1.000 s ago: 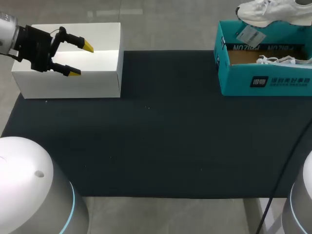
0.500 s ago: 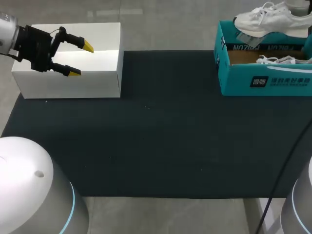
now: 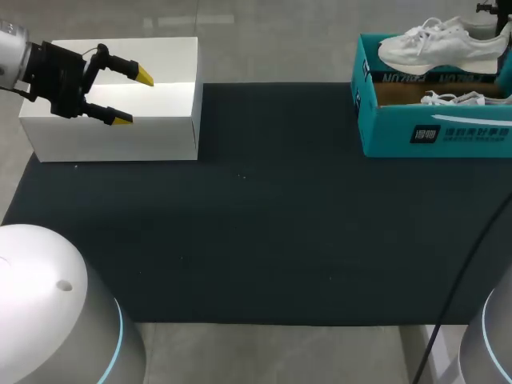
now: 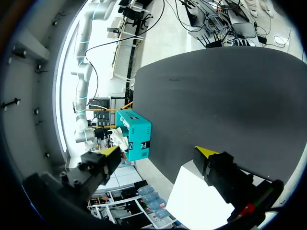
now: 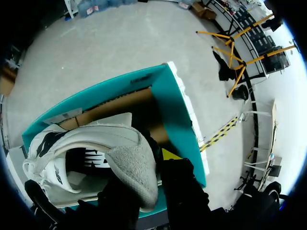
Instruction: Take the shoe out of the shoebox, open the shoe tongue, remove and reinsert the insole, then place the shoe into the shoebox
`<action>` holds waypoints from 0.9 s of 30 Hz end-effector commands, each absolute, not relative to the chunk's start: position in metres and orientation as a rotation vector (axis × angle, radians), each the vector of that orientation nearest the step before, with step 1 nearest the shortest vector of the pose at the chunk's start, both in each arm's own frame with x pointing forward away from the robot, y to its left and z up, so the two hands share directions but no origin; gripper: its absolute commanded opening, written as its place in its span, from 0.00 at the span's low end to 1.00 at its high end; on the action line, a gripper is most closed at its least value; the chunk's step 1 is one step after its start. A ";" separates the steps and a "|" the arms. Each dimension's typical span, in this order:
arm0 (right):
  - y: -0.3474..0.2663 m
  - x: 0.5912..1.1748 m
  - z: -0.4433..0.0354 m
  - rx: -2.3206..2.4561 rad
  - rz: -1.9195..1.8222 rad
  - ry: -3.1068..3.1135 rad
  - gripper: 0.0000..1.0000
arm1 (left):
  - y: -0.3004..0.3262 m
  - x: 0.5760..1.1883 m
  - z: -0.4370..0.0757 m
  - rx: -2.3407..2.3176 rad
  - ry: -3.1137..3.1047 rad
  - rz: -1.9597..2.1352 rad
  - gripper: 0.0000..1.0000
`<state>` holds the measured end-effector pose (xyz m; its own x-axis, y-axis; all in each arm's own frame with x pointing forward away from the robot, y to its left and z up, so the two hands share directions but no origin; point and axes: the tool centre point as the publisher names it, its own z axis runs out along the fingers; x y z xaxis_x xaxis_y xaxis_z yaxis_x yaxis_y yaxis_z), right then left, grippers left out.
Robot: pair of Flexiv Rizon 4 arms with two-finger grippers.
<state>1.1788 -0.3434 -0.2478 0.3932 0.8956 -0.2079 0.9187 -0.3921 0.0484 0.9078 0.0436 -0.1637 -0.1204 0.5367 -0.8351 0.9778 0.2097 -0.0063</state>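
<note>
A white shoe (image 3: 438, 48) hangs above the open teal shoebox (image 3: 432, 132) at the table's far right corner. My right gripper (image 5: 144, 168) is shut on the shoe's heel (image 5: 132, 167), with one yellow fingertip (image 5: 168, 154) showing beside it. The shoe's toe points toward the table's left. A second white shoe (image 3: 454, 99) lies inside the box, only its laces showing. My left gripper (image 3: 126, 98) is open and holds nothing, hovering over a white box (image 3: 152, 132) at the far left. Seen from the left wrist, the shoebox (image 4: 139, 136) stands far across the mat.
A dark mat (image 3: 256, 224) covers the table between the white box and the shoebox. The white box (image 4: 201, 201) lies just under my left gripper's fingers.
The right gripper has carried the white shoe to the left and lower over the shoebox. The left arm has not moved.
</note>
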 end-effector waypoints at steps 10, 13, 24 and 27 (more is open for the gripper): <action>-0.350 1.192 -0.282 2.515 -0.263 1.620 0.00 | 0.044 0.908 -0.163 1.423 1.764 -0.770 1.00; -0.352 1.193 -0.290 2.499 -0.289 1.609 0.00 | 0.044 0.908 -0.163 1.423 1.764 -0.770 1.00; -0.360 1.196 -0.317 2.533 -0.348 1.520 0.00 | 0.044 0.908 -0.163 1.423 1.764 -0.770 1.00; -0.362 1.198 -0.321 2.543 -0.355 1.491 0.00 | 0.044 0.908 -0.163 1.423 1.764 -0.770 1.00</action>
